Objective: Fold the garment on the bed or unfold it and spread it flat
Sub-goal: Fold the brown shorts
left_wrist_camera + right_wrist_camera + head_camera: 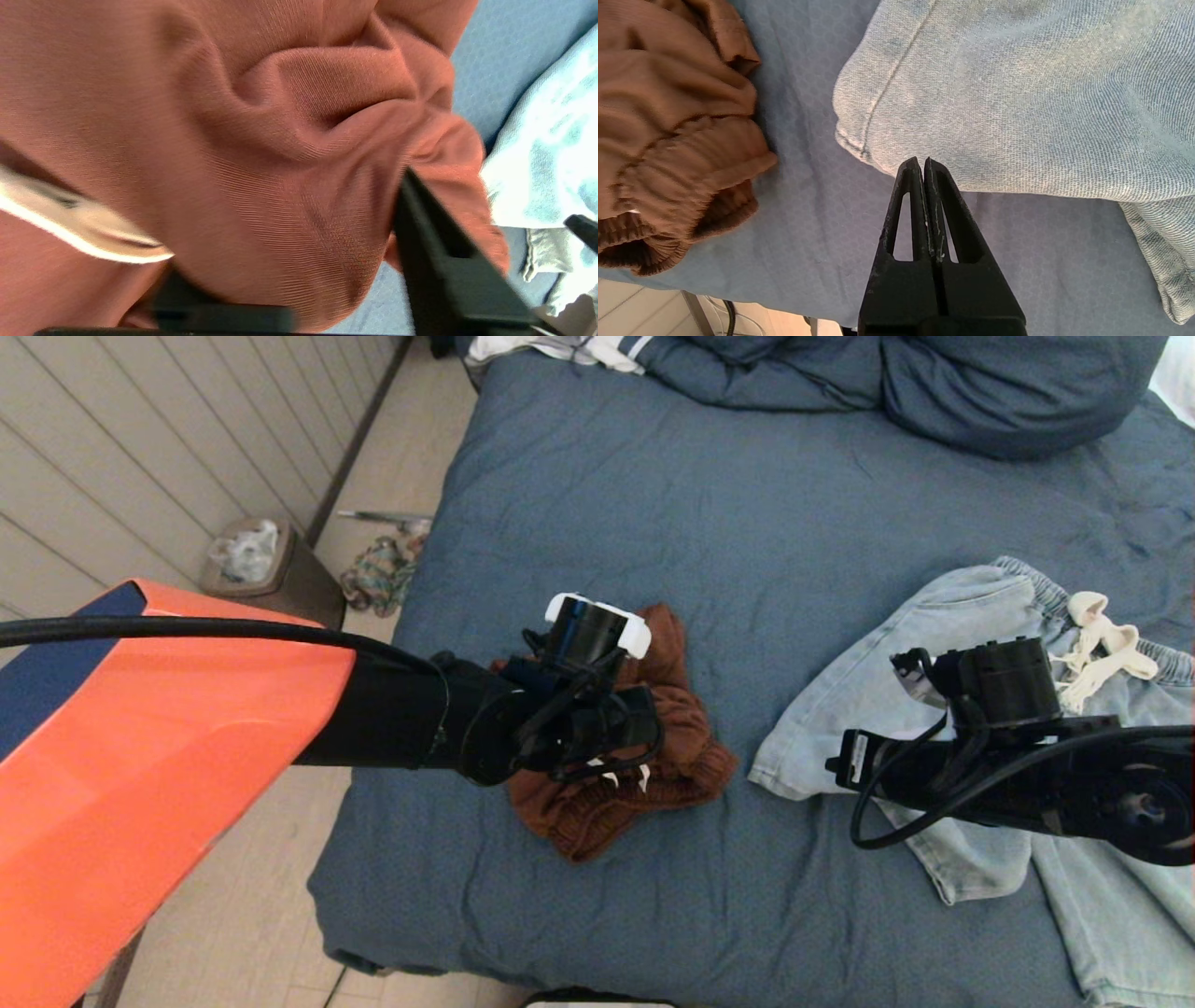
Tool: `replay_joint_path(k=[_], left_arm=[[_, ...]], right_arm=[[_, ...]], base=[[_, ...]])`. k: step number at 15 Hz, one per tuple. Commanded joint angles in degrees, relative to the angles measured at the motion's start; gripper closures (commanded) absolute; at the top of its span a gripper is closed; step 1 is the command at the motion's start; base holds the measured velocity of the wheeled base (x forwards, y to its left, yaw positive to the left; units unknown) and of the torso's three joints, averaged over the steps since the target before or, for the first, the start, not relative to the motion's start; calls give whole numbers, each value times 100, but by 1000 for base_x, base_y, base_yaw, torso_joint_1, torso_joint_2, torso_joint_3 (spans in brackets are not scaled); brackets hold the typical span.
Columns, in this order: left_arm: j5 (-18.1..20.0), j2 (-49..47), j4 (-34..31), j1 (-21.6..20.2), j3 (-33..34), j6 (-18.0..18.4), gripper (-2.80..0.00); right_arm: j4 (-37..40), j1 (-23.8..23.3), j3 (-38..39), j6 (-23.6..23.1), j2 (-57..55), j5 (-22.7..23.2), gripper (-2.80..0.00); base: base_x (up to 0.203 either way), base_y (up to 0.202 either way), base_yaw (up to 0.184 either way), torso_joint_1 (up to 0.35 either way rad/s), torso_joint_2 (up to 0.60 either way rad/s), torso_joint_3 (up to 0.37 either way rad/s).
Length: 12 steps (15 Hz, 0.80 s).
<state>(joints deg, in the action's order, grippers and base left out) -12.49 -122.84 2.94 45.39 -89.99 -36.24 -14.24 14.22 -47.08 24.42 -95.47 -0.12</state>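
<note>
Near the bed's (794,504) front edge, the left gripper (621,775) is pressing down into the crumpled rust-brown garment (681,756), its fingers (434,233) closing on a fold. The right gripper (923,163), clenched empty, is hovering over the pale denim garment's (943,625) edge toward the right side.

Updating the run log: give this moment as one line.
left gripper: closing on brown garment | right gripper: shut, empty, over jeans | bed
</note>
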Motion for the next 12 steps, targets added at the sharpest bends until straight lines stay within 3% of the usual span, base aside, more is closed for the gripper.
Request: replay_joint_path(k=[1, 7, 12], left_arm=[[-82, 363, -15, -64, 108, -14, 0], [-64, 1611, -3, -426, 1399, 138, 0], [182, 1727, 358, -460, 2245, 160, 0]], right_arm=[[-9, 1, 6, 10, -25, 3, 0], [-9, 37, 15, 10, -69, 12, 0], [-6, 391, -8, 39, -169, 69, 0]], base=[[0, 0, 0, 0, 0, 0], [0, 0, 0, 0, 0, 0], [0, 0, 0, 0, 0, 0]])
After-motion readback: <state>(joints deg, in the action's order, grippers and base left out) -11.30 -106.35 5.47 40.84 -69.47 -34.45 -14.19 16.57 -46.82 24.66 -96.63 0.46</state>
